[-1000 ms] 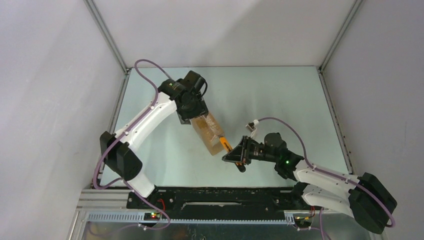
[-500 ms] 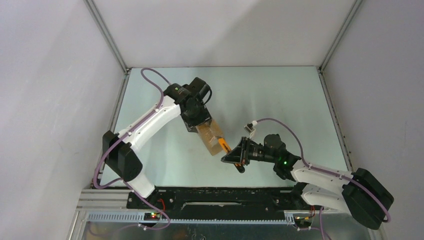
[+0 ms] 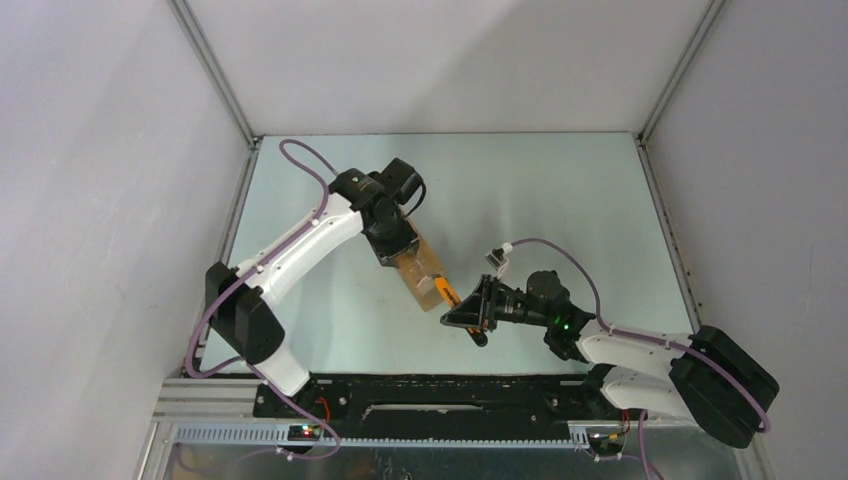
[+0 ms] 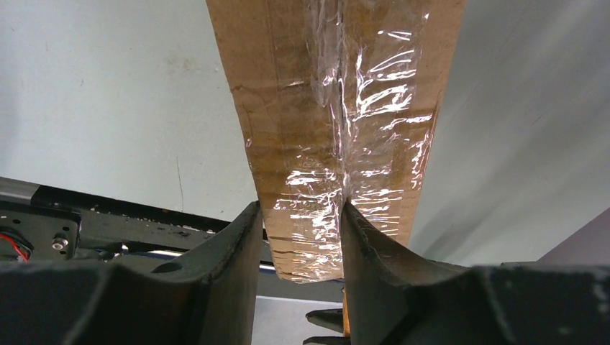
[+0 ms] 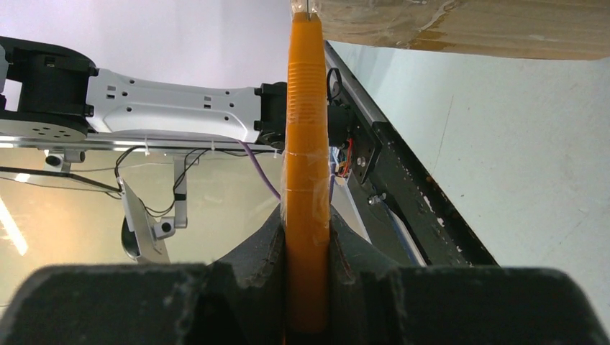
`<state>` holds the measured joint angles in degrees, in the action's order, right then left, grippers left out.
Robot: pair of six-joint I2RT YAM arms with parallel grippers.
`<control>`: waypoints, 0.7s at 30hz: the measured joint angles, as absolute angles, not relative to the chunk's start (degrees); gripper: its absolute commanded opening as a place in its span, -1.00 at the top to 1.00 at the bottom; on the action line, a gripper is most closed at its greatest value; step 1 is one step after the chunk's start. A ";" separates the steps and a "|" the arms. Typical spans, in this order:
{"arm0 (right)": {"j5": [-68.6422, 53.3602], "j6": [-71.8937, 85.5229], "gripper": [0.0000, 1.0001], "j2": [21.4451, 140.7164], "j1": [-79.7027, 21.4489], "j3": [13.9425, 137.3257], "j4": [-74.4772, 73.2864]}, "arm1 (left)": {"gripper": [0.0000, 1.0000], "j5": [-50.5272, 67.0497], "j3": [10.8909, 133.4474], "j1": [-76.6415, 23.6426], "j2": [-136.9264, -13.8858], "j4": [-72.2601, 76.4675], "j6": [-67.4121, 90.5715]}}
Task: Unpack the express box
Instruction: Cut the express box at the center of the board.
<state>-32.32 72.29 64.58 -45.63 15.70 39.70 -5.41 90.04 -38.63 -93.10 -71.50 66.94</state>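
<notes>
Express box (image 3: 425, 278), left of the tabletop's (image 3: 560, 200) middle, has its far-left end under the narrow-set jaws of the left gripper (image 3: 398, 250); its clear tape seam (image 4: 338, 108) looks unbroken, so nothing is opened yet. At its near-right end the orange utility knife (image 5: 308, 144), clamped tight in the right gripper (image 5: 307, 219), touches an edge; slitting the tape, opening and emptying all remain

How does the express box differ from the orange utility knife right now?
The express box is broad brown cardboard under clear tape; the knife is slim and orange. The box sits under the left gripper's jaws; the knife is clamped in the right gripper's shut jaws. Shared: each is at a gripper's jaws.
</notes>
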 measured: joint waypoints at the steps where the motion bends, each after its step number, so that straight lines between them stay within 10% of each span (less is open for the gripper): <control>1: -32.34 72.51 1.00 64.84 -45.63 15.62 40.16 | 0.30 -5.63 90.04 -38.76 -93.03 -71.66 67.09; 13: -33.01 73.41 1.00 67.11 -45.95 15.03 44.18 | 0.99 -5.93 90.61 -39.51 -93.08 -72.95 67.55; 21: -34.02 72.40 1.00 66.94 -46.35 15.16 42.96 | 0.99 -5.87 91.44 -39.68 -93.56 -74.41 67.51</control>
